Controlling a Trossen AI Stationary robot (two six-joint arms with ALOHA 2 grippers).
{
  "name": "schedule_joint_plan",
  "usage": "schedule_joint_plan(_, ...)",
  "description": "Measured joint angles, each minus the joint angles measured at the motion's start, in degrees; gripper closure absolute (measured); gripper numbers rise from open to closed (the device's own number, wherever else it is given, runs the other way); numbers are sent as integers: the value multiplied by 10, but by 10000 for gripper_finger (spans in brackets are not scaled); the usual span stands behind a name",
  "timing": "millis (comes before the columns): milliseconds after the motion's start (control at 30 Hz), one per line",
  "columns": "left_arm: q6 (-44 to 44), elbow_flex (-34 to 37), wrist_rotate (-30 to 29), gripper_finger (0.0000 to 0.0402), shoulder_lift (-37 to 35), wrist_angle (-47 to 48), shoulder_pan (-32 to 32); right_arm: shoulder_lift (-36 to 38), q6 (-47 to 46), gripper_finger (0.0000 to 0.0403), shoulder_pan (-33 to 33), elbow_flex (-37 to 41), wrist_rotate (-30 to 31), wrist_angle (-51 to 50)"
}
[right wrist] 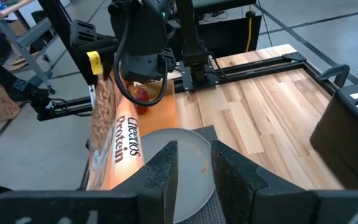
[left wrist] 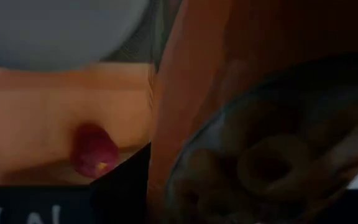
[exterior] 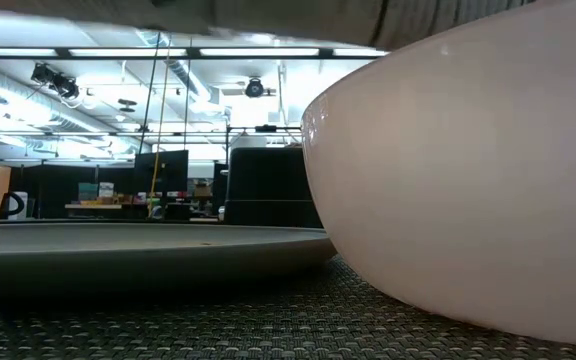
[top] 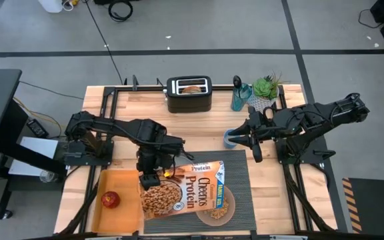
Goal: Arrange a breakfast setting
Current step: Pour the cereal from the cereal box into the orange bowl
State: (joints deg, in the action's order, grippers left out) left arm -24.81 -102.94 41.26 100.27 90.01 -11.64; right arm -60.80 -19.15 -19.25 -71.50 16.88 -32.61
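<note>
Two arms work above the counter (top: 285, 167): left end effector (top: 153, 175) grips a tilted cereal box (top: 185, 193) over the bowl (top: 220, 210), risking spillage; right end effector (top: 253, 143) waits open.

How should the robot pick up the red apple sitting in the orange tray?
The apple is round and sits alone on the orange tray, nothing touching it. Probably best to come straight down from above and close the fingers across its widest middle, so they don't slide off the curve. The left gripper is nearest, but it is busy holding the cereal box.
</note>
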Motion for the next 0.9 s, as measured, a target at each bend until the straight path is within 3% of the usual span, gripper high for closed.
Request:
schedule_joint_plan(133,28,0,-37,226,0,0,3,0,-4,300,0,0,0,0)
schedule_joint_plan(367,-33,0,39,226,-3,0,12,0,-8,300,-1,0,0,0)
schedule_joint_plan(500,-43,0,55,225,-4,1,7,0,-8,300,-1,0,0,0)
schedule_joint_plan(600,-16,8,31,225,-3,-1,9,0,-4,300,-1,0,0,0)
schedule_joint_plan(900,-41,15,98,225,-1,3,8,0,-6,300,0,0,0,4)
